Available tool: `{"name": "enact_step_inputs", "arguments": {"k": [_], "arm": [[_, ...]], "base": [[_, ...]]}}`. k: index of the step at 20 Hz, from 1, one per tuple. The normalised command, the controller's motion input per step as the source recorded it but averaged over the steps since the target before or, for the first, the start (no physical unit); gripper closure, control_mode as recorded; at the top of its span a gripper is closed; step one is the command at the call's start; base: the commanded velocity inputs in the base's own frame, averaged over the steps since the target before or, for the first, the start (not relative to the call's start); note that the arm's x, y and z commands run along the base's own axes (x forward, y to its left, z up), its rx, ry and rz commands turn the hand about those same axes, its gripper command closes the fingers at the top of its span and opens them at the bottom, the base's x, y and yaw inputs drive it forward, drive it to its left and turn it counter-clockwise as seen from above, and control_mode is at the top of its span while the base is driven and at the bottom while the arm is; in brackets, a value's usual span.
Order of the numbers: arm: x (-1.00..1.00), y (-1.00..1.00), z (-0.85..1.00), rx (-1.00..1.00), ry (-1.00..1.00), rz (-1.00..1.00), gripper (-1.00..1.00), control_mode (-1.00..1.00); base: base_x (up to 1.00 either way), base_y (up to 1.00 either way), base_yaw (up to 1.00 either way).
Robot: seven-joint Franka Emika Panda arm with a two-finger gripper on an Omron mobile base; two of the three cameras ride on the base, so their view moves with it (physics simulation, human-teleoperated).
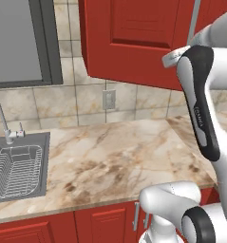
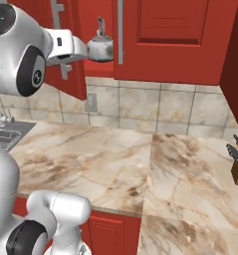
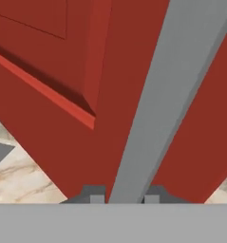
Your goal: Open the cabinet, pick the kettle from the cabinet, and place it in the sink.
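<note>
Where pincer [image 3: 124, 198] straddles, cabinet handle [image 3: 174, 90].

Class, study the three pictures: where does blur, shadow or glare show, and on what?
Hand view: the long silver bar handle looms large and soft-edged between the gripper tips; a dark shadow lies under the red cabinet door's raised panel. Right base view: the silvery-grey kettle shows a soft sheen. Left base view: even light, no glare.

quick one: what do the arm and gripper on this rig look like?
Glossy white rounded arm links with black joint bands and round black end caps; faint grey lettering runs along one black band. The gripper has two small dark grey finger tips. No cables visible.
</note>
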Motion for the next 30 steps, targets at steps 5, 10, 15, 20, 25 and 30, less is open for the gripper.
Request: {"name": "enact_step_inputs", "arguments": {"k": [5, 10, 15, 20, 25, 30], "arm": [[-0.35, 0.31, 0.0, -0.03, 0.0, -0.15, 1.0, -1.0], [-0.34, 0.35, 0.0, 0.0, 0.0, -0.18, 1.0, -1.0], [-0.3, 0.36, 0.0, 0.0, 0.0, -0.19, 1.0, -1.0], [-0.23, 0.25, 0.0, 0.0, 0.0, -0.18, 1.0, -1.0], [-0.18, 0.03, -0.08, 0.0, 0.0, -0.19, -1.0, -1.0], [-0.46, -0.11, -0.06, 0.0, -0.01, -0.18, -1.0, -1.0]], "base": [[0.0, 0.0, 0.0], [0.0, 0.0, 0.0], [0.0, 0.0, 0.0], [0.0, 0.0, 0.0], [0.0, 0.0, 0.0], [0.0, 0.0, 0.0]]}}
